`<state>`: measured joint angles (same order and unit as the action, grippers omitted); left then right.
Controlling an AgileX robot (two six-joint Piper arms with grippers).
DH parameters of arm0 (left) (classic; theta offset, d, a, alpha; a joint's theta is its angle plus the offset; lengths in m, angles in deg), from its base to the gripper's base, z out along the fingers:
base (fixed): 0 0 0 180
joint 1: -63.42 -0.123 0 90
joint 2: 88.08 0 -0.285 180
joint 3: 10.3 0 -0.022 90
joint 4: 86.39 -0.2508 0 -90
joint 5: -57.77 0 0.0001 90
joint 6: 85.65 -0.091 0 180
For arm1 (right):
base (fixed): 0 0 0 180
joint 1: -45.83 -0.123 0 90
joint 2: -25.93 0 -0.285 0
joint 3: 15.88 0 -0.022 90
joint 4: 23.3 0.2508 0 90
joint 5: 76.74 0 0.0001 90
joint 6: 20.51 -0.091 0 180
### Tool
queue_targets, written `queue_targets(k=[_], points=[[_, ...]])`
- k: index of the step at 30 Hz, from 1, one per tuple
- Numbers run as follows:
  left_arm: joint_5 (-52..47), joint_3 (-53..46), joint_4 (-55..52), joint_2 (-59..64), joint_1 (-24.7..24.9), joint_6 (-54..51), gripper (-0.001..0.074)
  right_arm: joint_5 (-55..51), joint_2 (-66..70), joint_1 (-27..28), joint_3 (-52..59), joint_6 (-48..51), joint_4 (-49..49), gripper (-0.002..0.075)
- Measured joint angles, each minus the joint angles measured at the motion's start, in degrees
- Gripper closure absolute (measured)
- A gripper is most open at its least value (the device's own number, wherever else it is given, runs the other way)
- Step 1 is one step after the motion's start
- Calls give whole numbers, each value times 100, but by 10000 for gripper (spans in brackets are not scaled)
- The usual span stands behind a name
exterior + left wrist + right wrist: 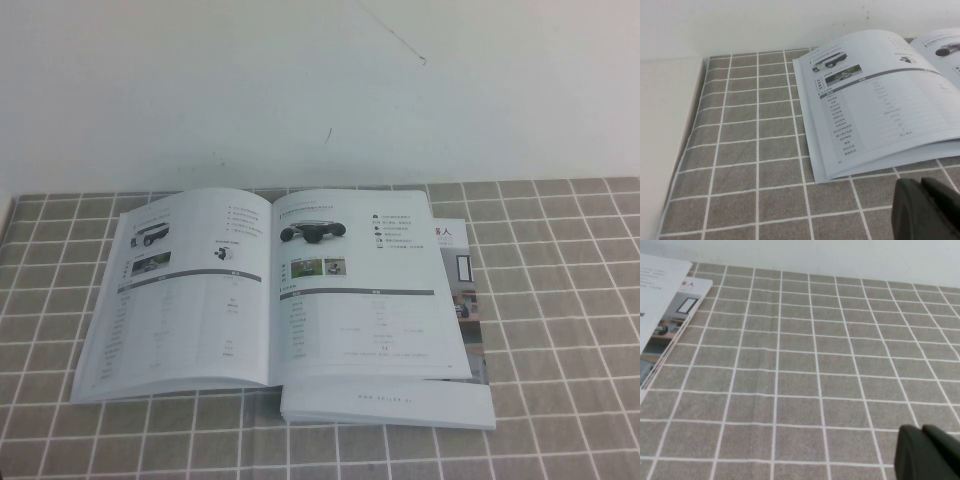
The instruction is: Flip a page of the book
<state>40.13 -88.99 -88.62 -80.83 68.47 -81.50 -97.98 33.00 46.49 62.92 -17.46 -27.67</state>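
Note:
The book lies open on the checked cloth, showing wheeled-robot photos and grey-barred tables. Its right-hand page lies flat; the left-hand page also shows in the left wrist view. My left gripper is shut and empty, hovering over the cloth just off the book's near left corner. My right gripper is shut and empty over bare cloth, well to the right of the book. Neither arm shows in the high view.
The open book rests on a stack of booklets with an office-photo cover, also in the right wrist view. The grey checked tablecloth covers the table. A white wall stands behind; the table's left edge is bare.

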Motion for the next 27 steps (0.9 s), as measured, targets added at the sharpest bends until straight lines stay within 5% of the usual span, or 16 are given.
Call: queue_targets(k=[18, 27], points=[[43, 0, 584, 0, 0, 20, 737, 0, 0, -4, 0, 0, 0, 728], [848, -8, 606, 0, 0, 32, 737, 0, 0, -4, 0, 0, 0, 728]])
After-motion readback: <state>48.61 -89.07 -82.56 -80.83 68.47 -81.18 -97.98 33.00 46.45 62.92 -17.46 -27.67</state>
